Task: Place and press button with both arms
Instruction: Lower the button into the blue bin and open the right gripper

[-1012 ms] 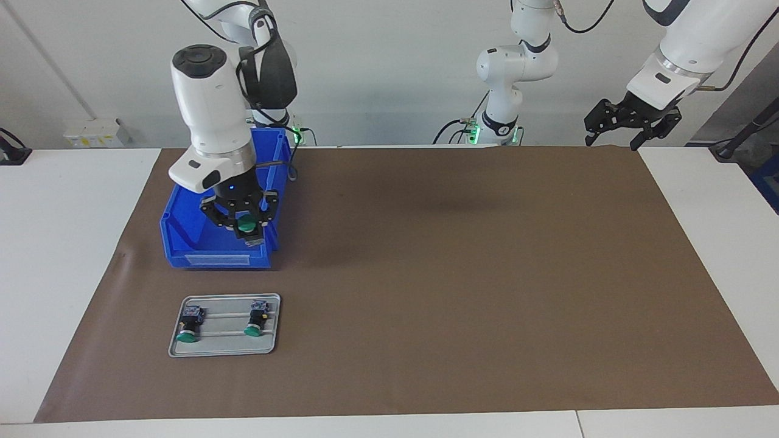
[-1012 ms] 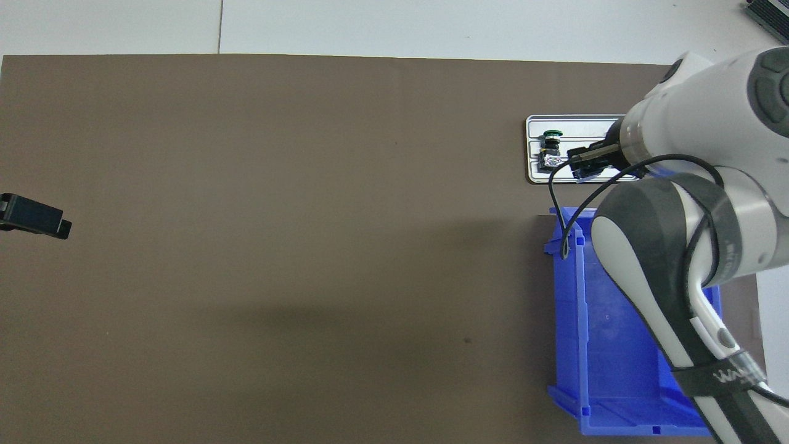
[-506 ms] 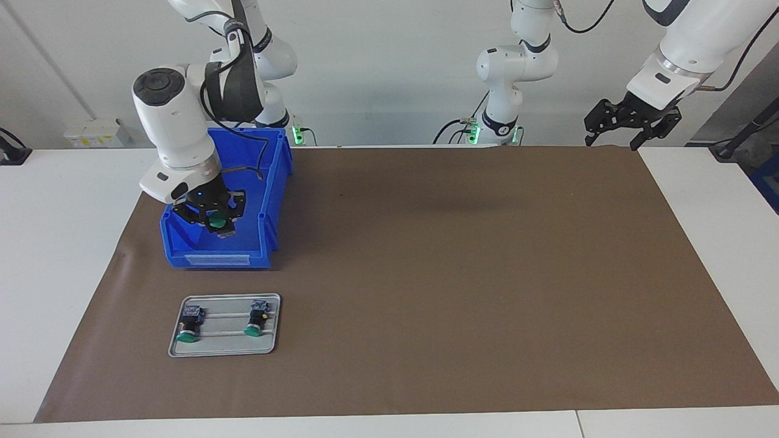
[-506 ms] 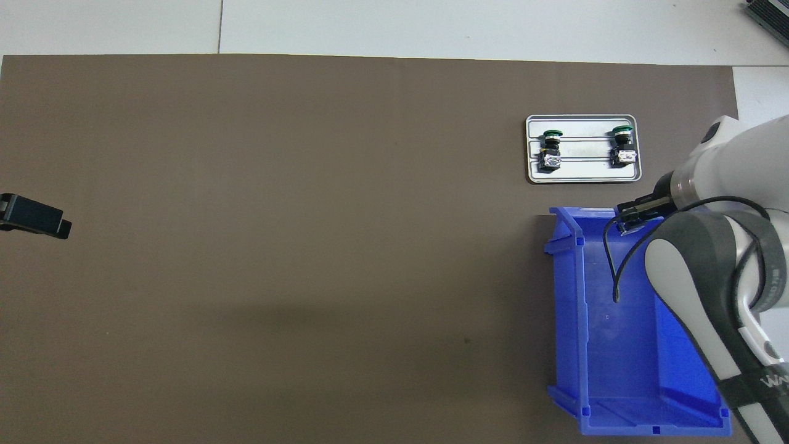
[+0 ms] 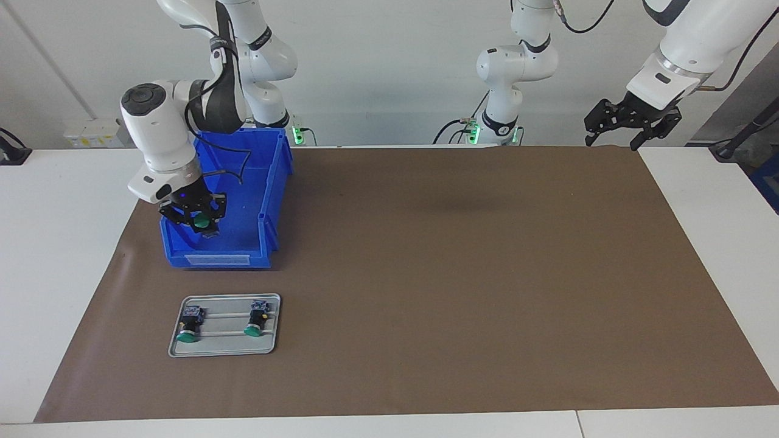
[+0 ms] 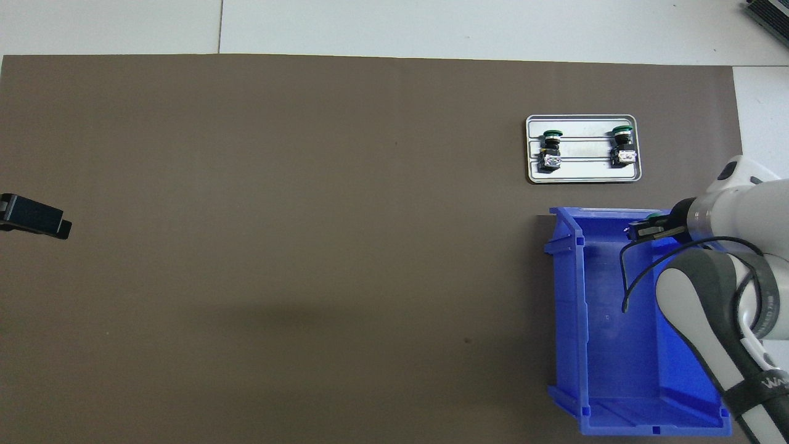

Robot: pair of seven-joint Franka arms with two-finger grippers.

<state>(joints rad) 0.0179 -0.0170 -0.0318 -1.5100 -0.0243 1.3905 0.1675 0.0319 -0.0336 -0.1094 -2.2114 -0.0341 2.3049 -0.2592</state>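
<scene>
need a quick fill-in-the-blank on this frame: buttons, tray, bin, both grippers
1. The right gripper is shut on a green-capped push button over the ____ plastic bin.
2. The flat grey metal tray carries ____ green-capped push buttons.
3. The tray lies ____ from the robots than the bin.
4. The left gripper waits ____, holding nothing, at the brown mat's edge.

Missing words: blue; two; farther; open

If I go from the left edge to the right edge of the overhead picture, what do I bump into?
Open black left gripper → grey metal tray holding two green-capped buttons → blue plastic bin.
</scene>
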